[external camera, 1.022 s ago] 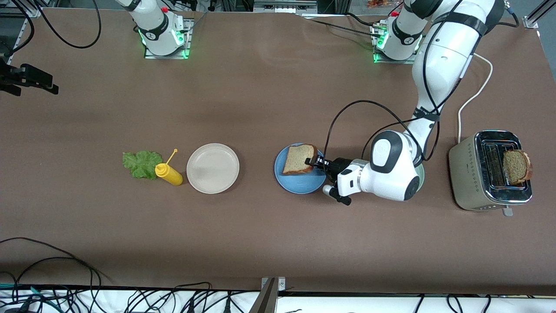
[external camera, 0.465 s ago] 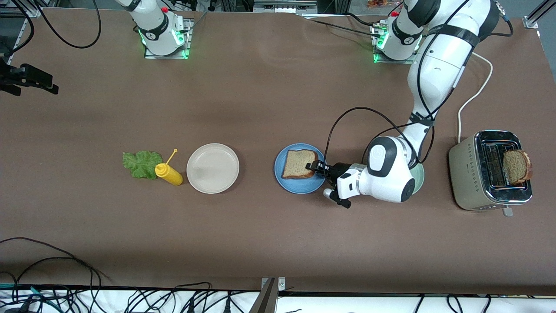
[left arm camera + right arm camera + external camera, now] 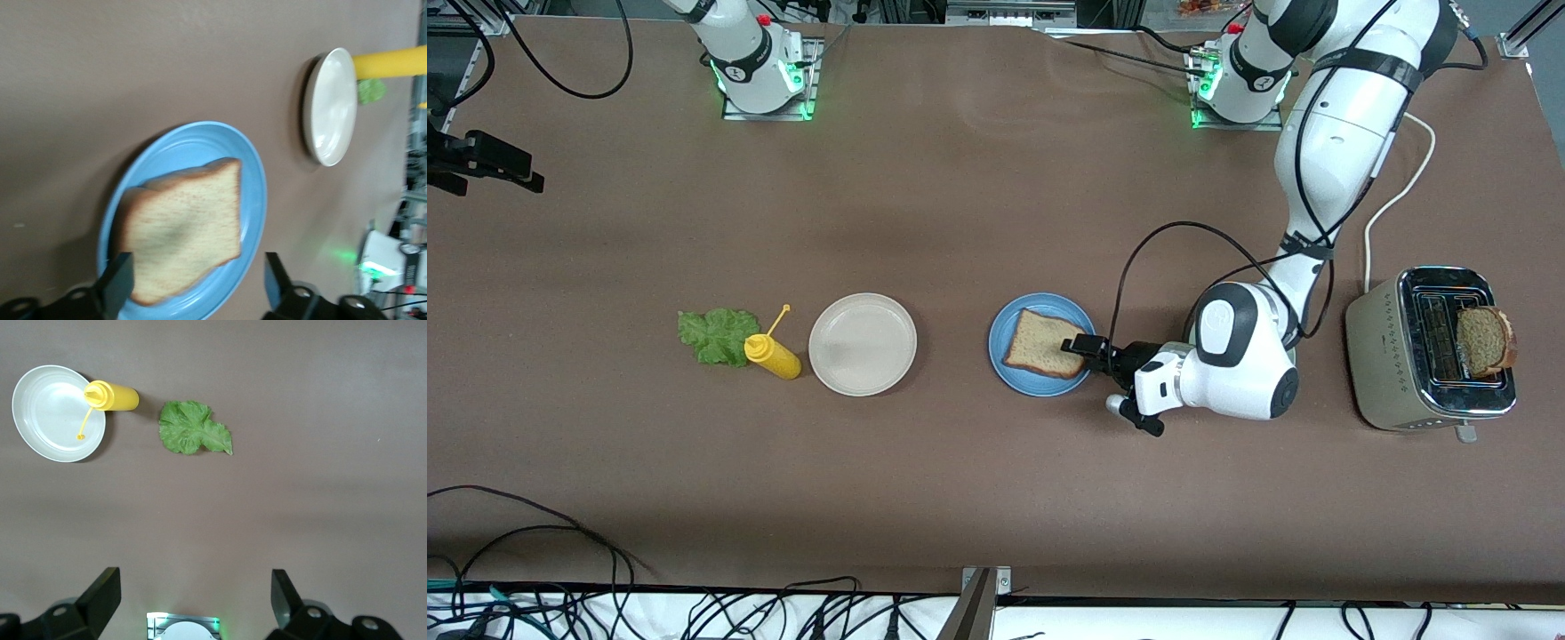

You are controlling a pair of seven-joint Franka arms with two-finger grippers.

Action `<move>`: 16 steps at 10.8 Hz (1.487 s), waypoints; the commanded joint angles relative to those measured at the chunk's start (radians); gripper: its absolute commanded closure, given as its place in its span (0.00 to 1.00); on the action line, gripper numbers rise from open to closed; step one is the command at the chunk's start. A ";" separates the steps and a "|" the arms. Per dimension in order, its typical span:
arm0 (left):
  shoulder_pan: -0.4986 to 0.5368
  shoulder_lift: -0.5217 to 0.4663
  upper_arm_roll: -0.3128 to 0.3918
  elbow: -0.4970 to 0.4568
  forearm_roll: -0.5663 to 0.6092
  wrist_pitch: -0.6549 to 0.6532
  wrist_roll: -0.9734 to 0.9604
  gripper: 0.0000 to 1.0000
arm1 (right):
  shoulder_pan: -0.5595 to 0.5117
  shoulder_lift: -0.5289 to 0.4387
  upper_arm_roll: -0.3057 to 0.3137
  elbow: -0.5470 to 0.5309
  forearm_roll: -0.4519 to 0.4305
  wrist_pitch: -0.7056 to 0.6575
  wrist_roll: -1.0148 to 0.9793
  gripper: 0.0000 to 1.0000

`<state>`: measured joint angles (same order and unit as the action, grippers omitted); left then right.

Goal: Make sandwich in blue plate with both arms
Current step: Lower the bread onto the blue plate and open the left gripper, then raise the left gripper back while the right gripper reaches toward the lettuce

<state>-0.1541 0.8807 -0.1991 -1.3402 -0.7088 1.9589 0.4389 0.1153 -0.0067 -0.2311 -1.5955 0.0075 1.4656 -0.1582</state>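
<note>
One slice of brown toast [image 3: 1039,343] lies flat on the blue plate [image 3: 1014,372]. My left gripper [image 3: 1083,347] is open and empty, low over the plate's edge toward the left arm's end. In the left wrist view its fingers [image 3: 120,288] stand wide on either side of the toast's [image 3: 183,230] corner, not touching it, with the plate's rim [image 3: 257,193] under them. A second toast slice [image 3: 1485,340] stands in the toaster [image 3: 1392,356]. The green lettuce leaf [image 3: 713,335] lies on the table. My right gripper [image 3: 193,600] is open and empty, high near the table's left edge.
A yellow squeeze bottle [image 3: 774,356] lies between the lettuce and the beige plate [image 3: 863,344]; both also show in the right wrist view, bottle [image 3: 115,396] and plate [image 3: 47,420]. Black cables loop by the left wrist. The right arm waits, raised.
The toast went from tilted in my left gripper to flat on the blue plate. The left gripper opened, let it go and drew back a little toward the toaster.
</note>
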 commanded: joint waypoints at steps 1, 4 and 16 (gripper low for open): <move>0.027 -0.071 0.001 -0.005 0.141 -0.023 0.000 0.00 | 0.000 0.002 -0.004 0.020 -0.009 -0.019 -0.014 0.00; 0.059 -0.163 0.012 -0.016 0.312 -0.066 -0.017 0.00 | 0.000 0.004 -0.002 0.020 -0.001 -0.013 -0.012 0.00; 0.125 -0.669 0.018 -0.034 0.801 -0.451 -0.256 0.00 | 0.067 0.140 0.012 0.019 0.002 0.088 -0.004 0.00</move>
<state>-0.0331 0.3292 -0.1834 -1.3289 0.0581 1.5568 0.2456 0.1743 0.0744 -0.2168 -1.5961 0.0078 1.5295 -0.1554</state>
